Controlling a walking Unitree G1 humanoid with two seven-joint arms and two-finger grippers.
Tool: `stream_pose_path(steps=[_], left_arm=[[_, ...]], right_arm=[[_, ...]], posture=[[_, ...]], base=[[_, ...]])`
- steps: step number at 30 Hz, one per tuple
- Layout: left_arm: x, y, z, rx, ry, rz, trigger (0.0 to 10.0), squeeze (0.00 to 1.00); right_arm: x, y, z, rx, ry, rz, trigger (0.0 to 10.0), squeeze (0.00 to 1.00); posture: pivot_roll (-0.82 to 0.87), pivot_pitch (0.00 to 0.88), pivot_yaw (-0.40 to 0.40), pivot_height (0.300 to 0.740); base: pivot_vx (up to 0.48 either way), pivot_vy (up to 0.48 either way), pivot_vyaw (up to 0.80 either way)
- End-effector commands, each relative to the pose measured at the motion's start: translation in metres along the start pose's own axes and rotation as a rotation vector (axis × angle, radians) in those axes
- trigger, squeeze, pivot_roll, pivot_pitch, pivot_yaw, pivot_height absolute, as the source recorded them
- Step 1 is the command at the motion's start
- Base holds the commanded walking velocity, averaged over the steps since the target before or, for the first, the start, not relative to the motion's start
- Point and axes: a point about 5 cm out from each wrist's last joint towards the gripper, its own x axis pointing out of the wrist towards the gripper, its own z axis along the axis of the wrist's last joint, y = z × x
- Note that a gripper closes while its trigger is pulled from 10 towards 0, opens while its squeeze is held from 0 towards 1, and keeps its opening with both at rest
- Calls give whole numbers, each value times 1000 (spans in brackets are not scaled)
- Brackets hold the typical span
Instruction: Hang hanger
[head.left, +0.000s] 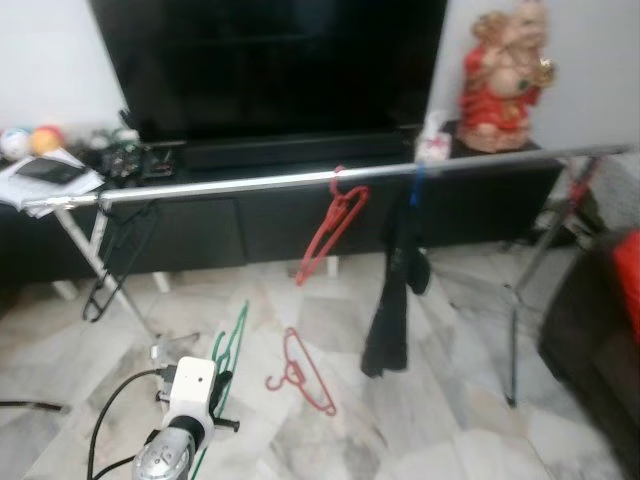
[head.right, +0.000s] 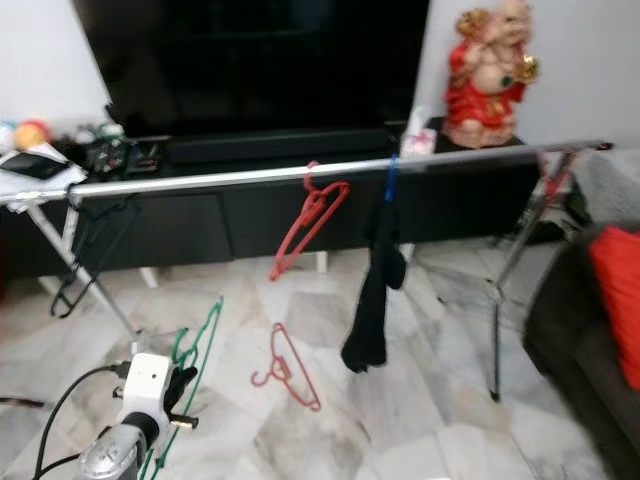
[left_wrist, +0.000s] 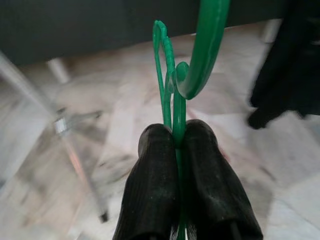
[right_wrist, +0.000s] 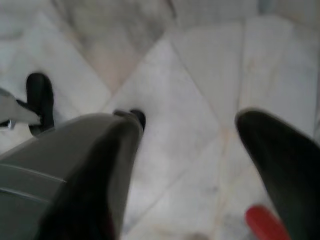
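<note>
one thin green plastic hanger (left_wrist: 172, 95) is clamped in your left gripper (left_wrist: 179, 150); right gripper (right_wrist: 200, 145) jaws apart. next, lift its hook over the long silver metal rail (head.left: 300, 178).

No readable text anywhere.

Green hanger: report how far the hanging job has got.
Done: a red hanger, a black hanger and a dark garment hang on the rail.
In hand: the left gripper is shut on the green hanger, low, below the rail.
Left: hooking it on; another red hanger lies on the floor.
</note>
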Motion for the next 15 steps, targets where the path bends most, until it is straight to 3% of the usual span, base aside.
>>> stream_pose_path(steps=[1, 15], left_arm=[[0, 7, 1, 20, 5, 23, 10000, 0], [-1, 11, 2, 12, 0, 50, 10000, 0]], right_arm=[[2, 8, 7, -15, -19, 28, 10000, 0], [2, 8, 8, -41, -11, 34, 10000, 0]], posture=[[-65, 0, -18, 740], [-66, 0, -19, 740]], base=[[334, 0, 0], [336, 0, 0]])
